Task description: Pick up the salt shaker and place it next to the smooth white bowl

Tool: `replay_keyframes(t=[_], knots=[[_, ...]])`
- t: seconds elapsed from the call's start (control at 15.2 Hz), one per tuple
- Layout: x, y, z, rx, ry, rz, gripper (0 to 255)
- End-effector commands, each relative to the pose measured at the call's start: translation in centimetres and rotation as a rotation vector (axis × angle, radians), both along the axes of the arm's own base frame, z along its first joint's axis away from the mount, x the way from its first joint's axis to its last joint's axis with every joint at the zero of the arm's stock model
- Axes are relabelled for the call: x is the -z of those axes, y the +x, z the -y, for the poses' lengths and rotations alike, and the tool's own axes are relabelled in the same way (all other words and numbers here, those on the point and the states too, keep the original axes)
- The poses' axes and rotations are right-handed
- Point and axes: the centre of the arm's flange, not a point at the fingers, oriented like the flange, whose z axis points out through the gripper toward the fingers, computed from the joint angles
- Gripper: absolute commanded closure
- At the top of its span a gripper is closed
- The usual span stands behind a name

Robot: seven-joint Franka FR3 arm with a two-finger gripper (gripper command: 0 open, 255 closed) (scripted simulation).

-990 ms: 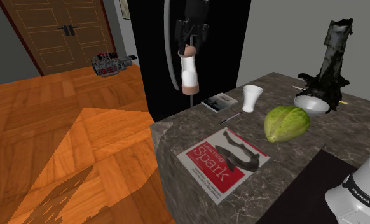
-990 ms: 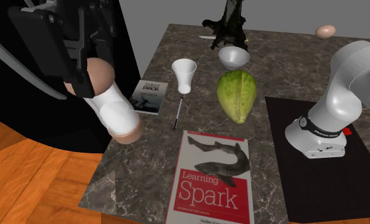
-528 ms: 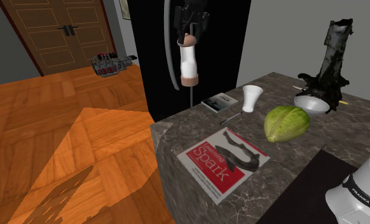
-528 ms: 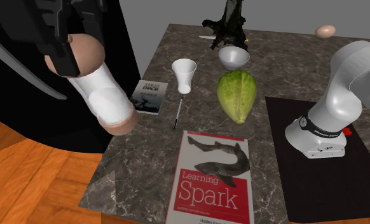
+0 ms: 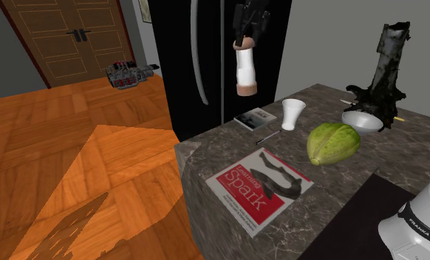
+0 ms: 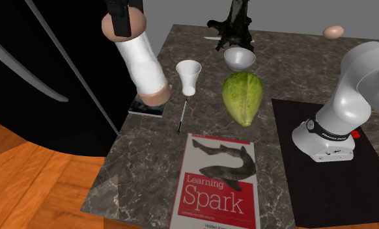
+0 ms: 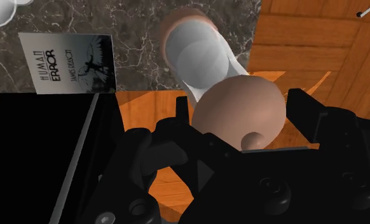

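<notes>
Gripper [image 5: 244, 40] clasps salt shaker [image 5: 244, 70] above counter [image 5: 228, 151] edge

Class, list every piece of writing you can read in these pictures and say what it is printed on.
"Learning Spark": large red-and-white book; the small print under it is too small to read.
"HUMAN ERROR": small book; the line below reads "JAMES REASON".
"FRANKA EMIK", cut by the edge: arm's base.

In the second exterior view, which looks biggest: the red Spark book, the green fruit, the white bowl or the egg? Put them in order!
1. Spark book, nearest the camera.
2. Green fruit.
3. White bowl.
4. Egg, farthest back, so it may look smaller than it is.
</notes>
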Motion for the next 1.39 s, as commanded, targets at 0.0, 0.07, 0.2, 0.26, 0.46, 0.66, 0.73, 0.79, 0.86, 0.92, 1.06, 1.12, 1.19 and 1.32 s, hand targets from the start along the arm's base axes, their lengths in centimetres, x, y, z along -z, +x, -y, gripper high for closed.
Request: replay_keyframes(t=[0.0,0.07,0.2,0.26,0.46,0.66,0.73,0.79,0.86,0.92,1.06,1.12,1.19,1.32], knots=[[-0.1,-0.8,2.6,-0.001,0.0,0.0,255],[-0.1,-1.2,3.9,-0.001,0.0,0.0,255],[-0.1,-2.0,6.4,-0.001,0.0,0.0,255],[-0.1,-2.4,7.6,-0.001,0.0,0.0,255],[-0.1,-3.6,11.4,-0.001,0.0,0.0,255],[-0.2,-4.8,15.2,-0.001,0.0,0.0,255],[-0.2,-5.2,16.5,-0.001,0.0,0.0,255],[-0.2,-5.6,17.7,-0.001,0.0,0.0,255],[-0.2,-6.0,19.0,-0.001,0.0,0.0,255],[-0.2,-6.4,20.2,-0.001,0.0,0.0,255],[-0.2,-7.1,22.8,-0.001,0.0,0.0,255],[-0.2,-7.5,24.0,-0.001,0.0,0.0,255],[-0.2,-7.9,25.3,-0.001,0.0,0.0,255],[-0.2,-8.7,27.8,-0.001,0.0,0.0,255]])
